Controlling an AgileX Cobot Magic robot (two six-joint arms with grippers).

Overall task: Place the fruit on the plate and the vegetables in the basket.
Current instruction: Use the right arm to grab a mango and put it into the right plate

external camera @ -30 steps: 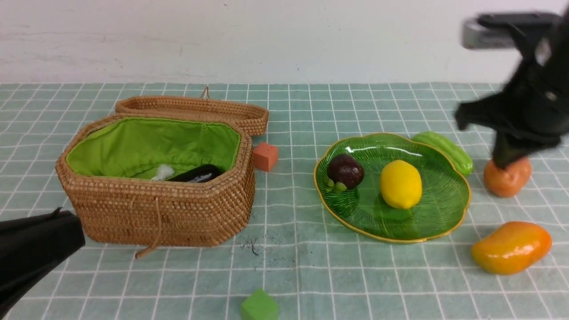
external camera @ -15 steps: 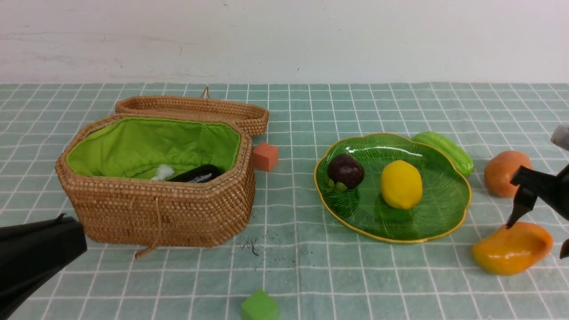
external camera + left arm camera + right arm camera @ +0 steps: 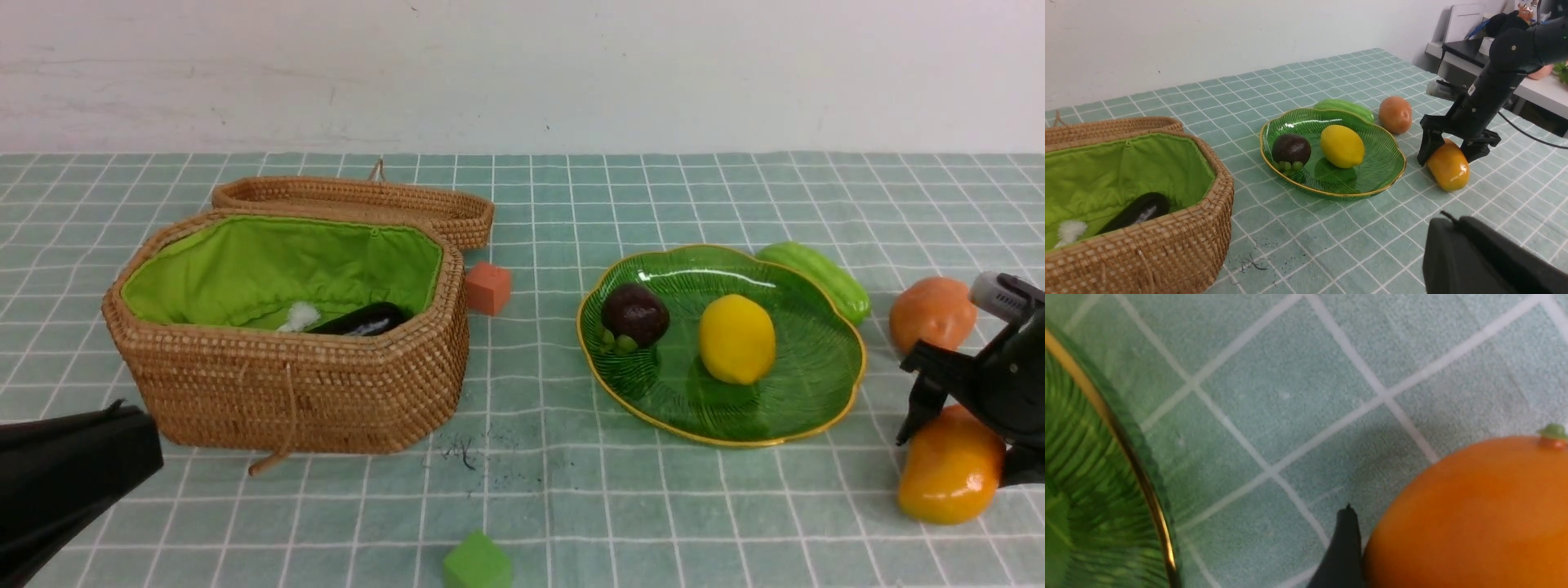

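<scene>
Orange-yellow and glossy, the mango (image 3: pixel 951 482) lies on the checked tablecloth (image 3: pixel 571 490), not on the plate. The right gripper (image 3: pixel 1447 159) stands directly over it with its jaws spread wide, one on each side of the fruit's far end. One of its fingers (image 3: pixel 1345 547) sits right against the mango's skin, though I cannot tell whether it presses.

Just beyond the gripper rests the potato (image 3: pixel 931 313), apart from it. Near the gripper, towards the middle of the table, is the green glass plate (image 3: pixel 824 408), its yellow rim close to the near finger. On the plate lie the lemon (image 3: pixel 736 339) and, further from the gripper, the purple fruit (image 3: pixel 634 314). The pale green gourd (image 3: pixel 816 273) lies against the plate's far edge.

Well away from that gripper, the wicker basket (image 3: pixel 310 392) stands with its lid (image 3: pixel 359 200) thrown back and the eggplant (image 3: pixel 363 320) inside. The left gripper (image 3: pixel 122 425) is clenched and empty, just in front of the basket.
</scene>
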